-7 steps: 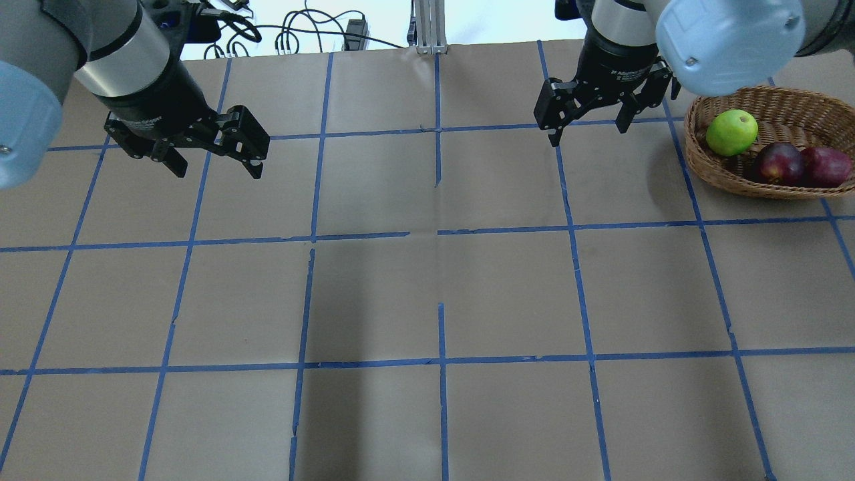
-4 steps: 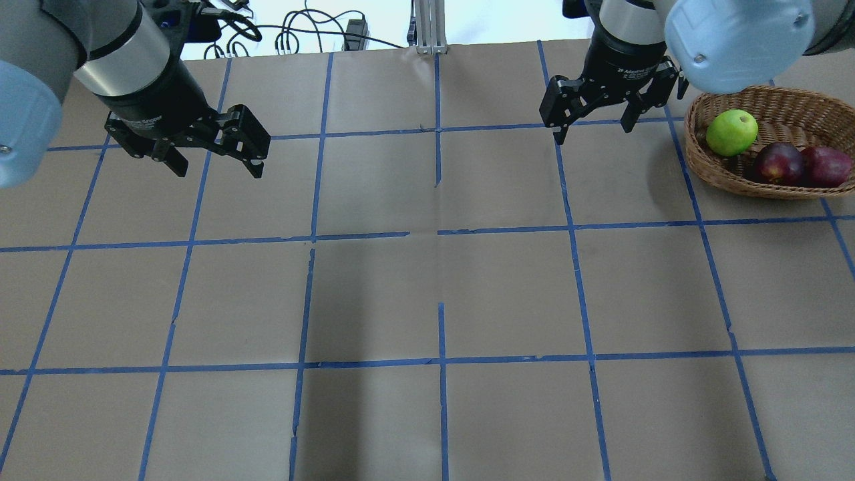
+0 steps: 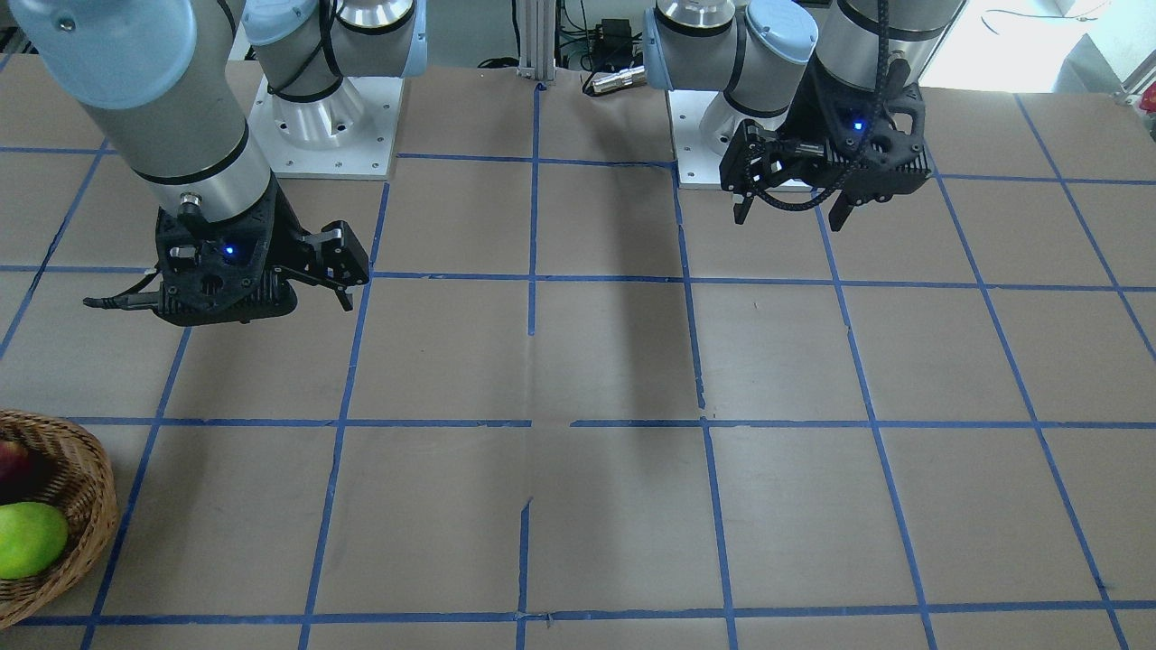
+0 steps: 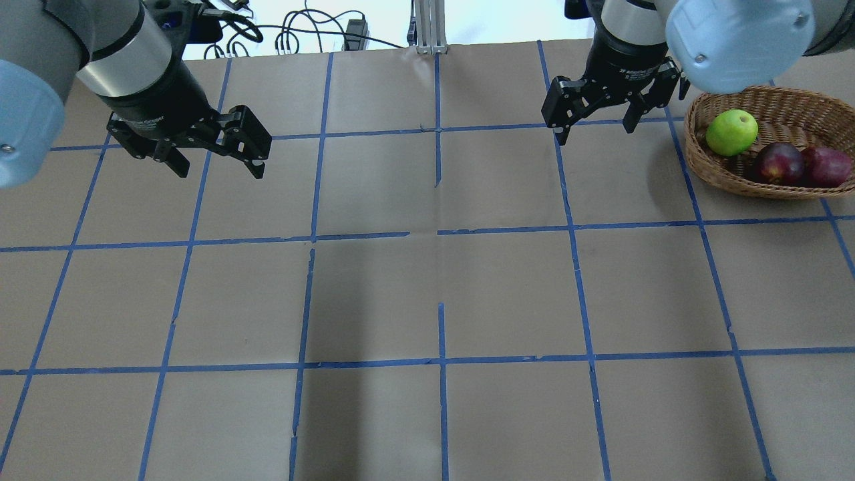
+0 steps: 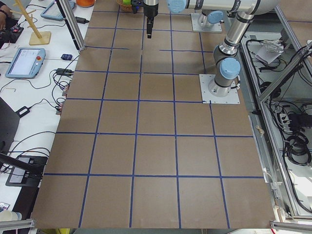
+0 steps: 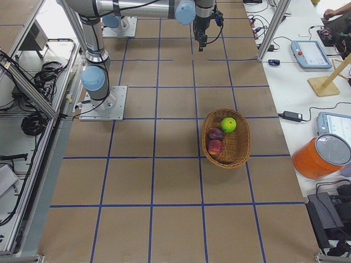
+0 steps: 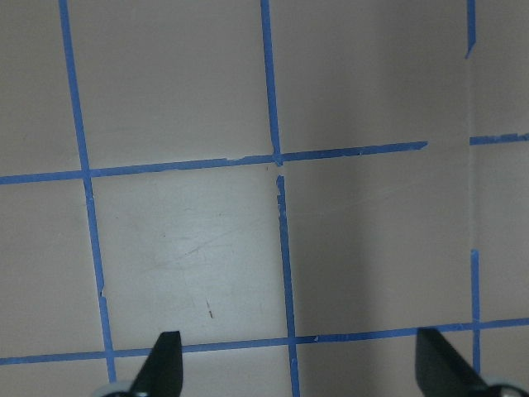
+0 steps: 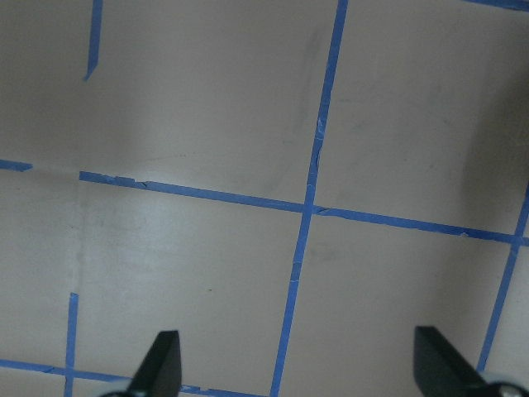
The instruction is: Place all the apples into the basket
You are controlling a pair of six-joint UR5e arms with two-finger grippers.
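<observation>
The wicker basket [image 4: 728, 180] stands at the right edge of the overhead view. It holds the green apple [image 4: 732, 132], the dark maroon apple [image 4: 778, 164] and the red apple [image 4: 827, 166]. The exterior right view shows the basket [image 6: 244, 137] with all three inside. The front view shows its rim [image 3: 95, 487] and the green apple [image 3: 27, 539]. My right gripper [image 4: 594, 133] hangs open and empty, left of the basket and above the table. My left gripper [image 4: 219, 171] is open and empty at the far left. Both wrist views show spread fingers over bare paper, the left [image 7: 302, 368] and the right [image 8: 302, 364].
The table is brown paper with a blue tape grid. The arm bases [image 3: 325, 117] [image 3: 722, 135] sit at the robot's edge. Cables [image 4: 294, 37] lie behind the table. A side bench holds tablets [image 6: 310, 52] and an orange container [image 6: 321, 159].
The right gripper has shifted slightly to the right in the overhead view, staying open. The left gripper, basket and apples have hardly moved.
</observation>
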